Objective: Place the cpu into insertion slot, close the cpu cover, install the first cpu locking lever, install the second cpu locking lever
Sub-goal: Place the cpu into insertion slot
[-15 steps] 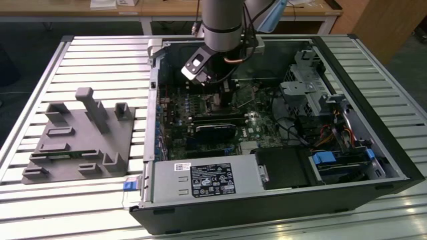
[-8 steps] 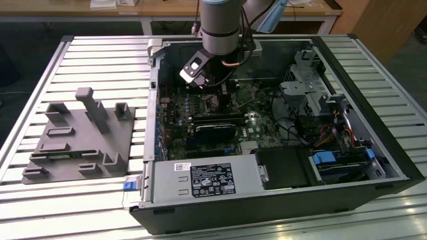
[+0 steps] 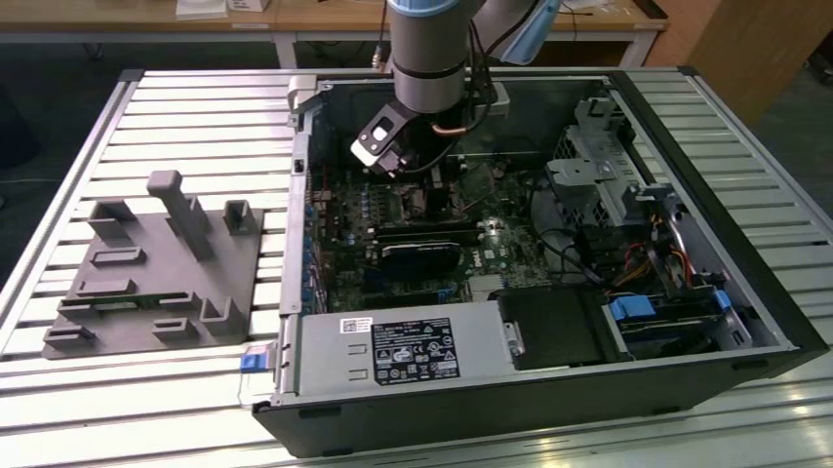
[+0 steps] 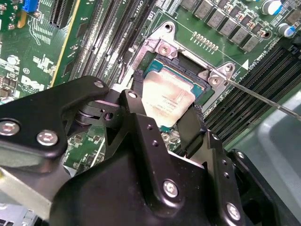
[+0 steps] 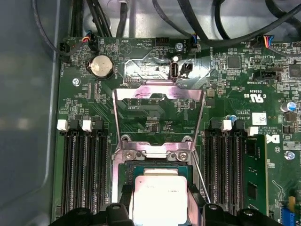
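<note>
Two jaws are clamped on the cpu (image 4: 167, 96) at the insertion slot (image 4: 184, 72), and we see the cpu cover (image 5: 160, 91) flipped open.

Arm (image 3: 430, 44) is seen near-vertical in the exterior view, reaching down from above, with the black end effector (image 3: 388, 146) angled off its lower end. In the second wrist view, two black fingers (image 4: 189, 129) are spread apart and pressed on opposite edges of the cpu (image 4: 168, 99). The cpu is gripped between them, pale face up. The same grip is seen in the first wrist view.
</note>
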Available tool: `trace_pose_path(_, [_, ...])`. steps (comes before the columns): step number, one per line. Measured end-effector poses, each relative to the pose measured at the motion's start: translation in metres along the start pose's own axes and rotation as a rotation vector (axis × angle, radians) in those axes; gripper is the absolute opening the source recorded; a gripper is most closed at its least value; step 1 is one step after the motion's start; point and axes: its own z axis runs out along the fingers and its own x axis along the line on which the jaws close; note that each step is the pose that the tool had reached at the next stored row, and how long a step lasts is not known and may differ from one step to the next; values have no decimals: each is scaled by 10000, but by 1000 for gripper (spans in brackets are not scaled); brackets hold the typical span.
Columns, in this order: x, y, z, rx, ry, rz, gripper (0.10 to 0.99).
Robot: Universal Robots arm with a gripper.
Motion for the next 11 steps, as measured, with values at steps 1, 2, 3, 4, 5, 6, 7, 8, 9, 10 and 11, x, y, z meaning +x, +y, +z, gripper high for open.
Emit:
trace_pose_path(1, [5, 0, 3, 1, -1, -1, 537])
trace_pose_path(2, [12, 0, 7, 0, 0, 0, 537])
trace_pose_path(3, [21, 0, 10, -1, 1, 1, 537])
trace_pose_path(4, [30, -1, 13, 0, 0, 2, 537])
trace_pose_path(5, [37, -1, 16, 0, 0, 3, 537])
trace_pose_path(6, [42, -2, 20, -1, 0, 6, 537])
trace_pose_path(7, [46, -2, 25, -1, 1, 8, 537])
trace_pose_path(8, [48, -3, 31, -1, 1, 10, 537])
trace_pose_path(9, [50, -4, 35, 2, -5, 11, 537])
trace_pose_path(10, [50, -5, 39, 3, -7, 13, 537])
trace_pose_path(11, [50, -5, 40, 3, -7, 14, 537])
